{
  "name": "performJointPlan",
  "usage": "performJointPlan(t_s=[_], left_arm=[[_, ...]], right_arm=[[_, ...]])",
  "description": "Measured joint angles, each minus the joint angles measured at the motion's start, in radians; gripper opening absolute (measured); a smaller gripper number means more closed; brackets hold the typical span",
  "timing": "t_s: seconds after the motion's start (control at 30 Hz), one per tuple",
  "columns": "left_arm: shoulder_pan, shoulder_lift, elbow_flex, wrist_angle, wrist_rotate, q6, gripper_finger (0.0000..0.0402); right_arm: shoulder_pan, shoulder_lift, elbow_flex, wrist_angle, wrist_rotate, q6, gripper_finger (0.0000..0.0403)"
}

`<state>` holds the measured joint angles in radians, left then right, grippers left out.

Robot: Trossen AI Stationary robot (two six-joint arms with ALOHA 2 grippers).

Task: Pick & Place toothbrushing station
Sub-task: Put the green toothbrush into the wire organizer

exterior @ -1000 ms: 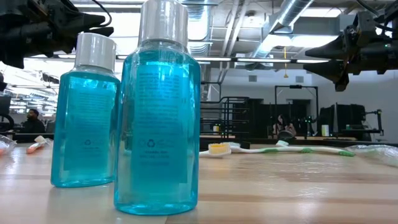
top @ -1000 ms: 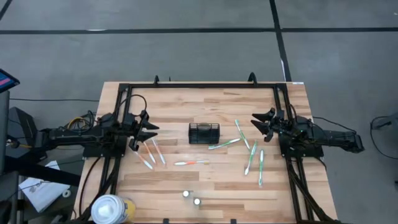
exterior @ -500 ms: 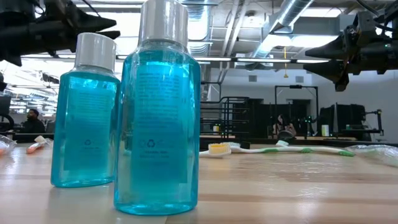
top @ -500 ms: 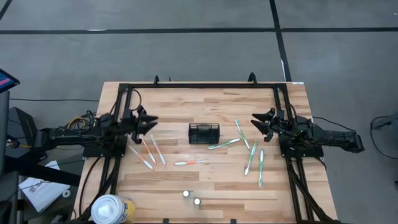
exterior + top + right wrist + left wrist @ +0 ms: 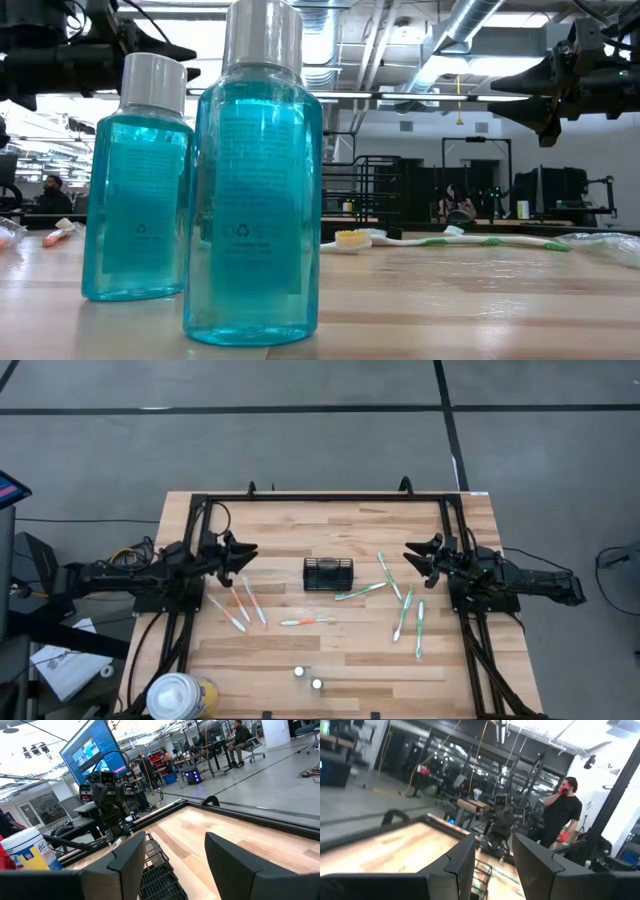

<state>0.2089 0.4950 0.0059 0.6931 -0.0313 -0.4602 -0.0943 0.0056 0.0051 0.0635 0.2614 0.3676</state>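
The left gripper has swung back from the toothbrushes beside it, empty, its fingers parted with a moderate gap. So no brush has been picked yet, I'd say. The right gripper hasn't moved, hanging half open near the green toothbrushes. The black wire-mesh holder sits mid-table between the arms and looks empty. Two blue bottles stand at the near edge, and a white-and-yellow tub sits at the corner.

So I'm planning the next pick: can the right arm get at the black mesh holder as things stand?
Probably yes: the right tool is open, and only bare table and one green toothbrush lie before the holder.
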Motion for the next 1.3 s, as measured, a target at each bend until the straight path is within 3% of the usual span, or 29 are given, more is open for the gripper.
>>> performJointPlan(t_s=[0.13, 0.5, 0.67, 0.8, 0.97, 1.13, 1.3], left_arm=[[0.0, 0.006, 0.0, 0.024, -0.004, -0.096, 0.0127], [0.0, 0.005, 0.0, 0.039, -0.061, -0.094, 0.0127], [0.0, 0.005, 0.0, 0.041, -0.077, -0.038, 0.0127], [0.0, 0.011, 0.0, 0.041, -0.087, -0.043, 0.0127], [0.0, 0.018, 0.0, 0.04, -0.131, -0.042, 0.0127], [0.0, 0.032, 0.0, 0.04, -0.135, -0.045, 0.0127], [0.0, 0.032, 0.0, 0.051, -0.131, -0.045, 0.0127]], right_arm=[[0.0, 0.0, 0.0, 0.0, 0.0, 0.0, 0.0194], [-0.028, 0.0, 0.008, 0.2, 0.063, -0.229, 0.0196], [-0.038, 0.0, 0.044, 0.237, 0.148, -0.071, 0.0191], [-0.041, 0.001, 0.047, 0.234, 0.166, -0.055, 0.0184], [-0.054, 0.0, 0.047, 0.24, 0.357, -0.035, 0.0178], [-0.053, 0.007, 0.05, 0.245, 0.313, 0.166, 0.0176], [-0.062, 0.016, 0.05, 0.126, 0.375, 0.364, 0.0176]])
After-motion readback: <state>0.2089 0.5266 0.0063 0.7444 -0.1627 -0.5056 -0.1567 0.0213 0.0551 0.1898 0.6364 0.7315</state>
